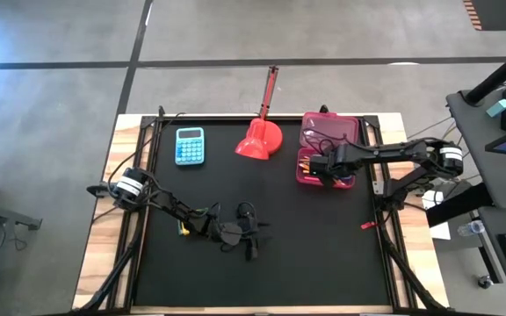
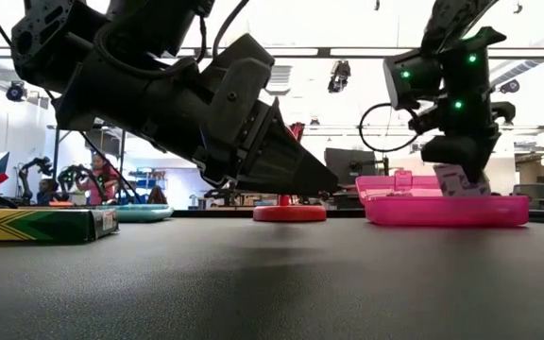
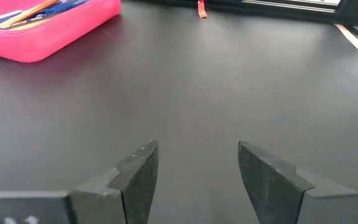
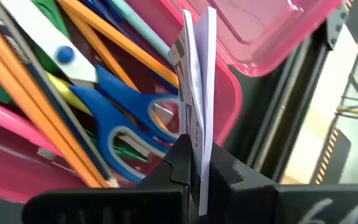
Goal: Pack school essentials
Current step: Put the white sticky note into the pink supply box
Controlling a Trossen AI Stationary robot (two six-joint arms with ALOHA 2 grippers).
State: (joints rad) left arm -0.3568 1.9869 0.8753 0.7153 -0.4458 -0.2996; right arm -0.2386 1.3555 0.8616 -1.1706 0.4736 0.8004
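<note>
Right jaws pinching a thin white card over the pink case, center-right of frame; left jaws wide open, empty, lower-middle.

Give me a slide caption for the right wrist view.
Right gripper pinches a thin white card above scissors in the pink case.

The pink case is translucent, a deeper magenta at its rim. Inside it lie orange pencils and scissors with bright blue handles. Pinched in the right gripper stands a white card with grey speckled print. Beside the left gripper (dark grey fingers) the mat is plain black. The crayon box is yellow with green zigzag chevrons.
</note>
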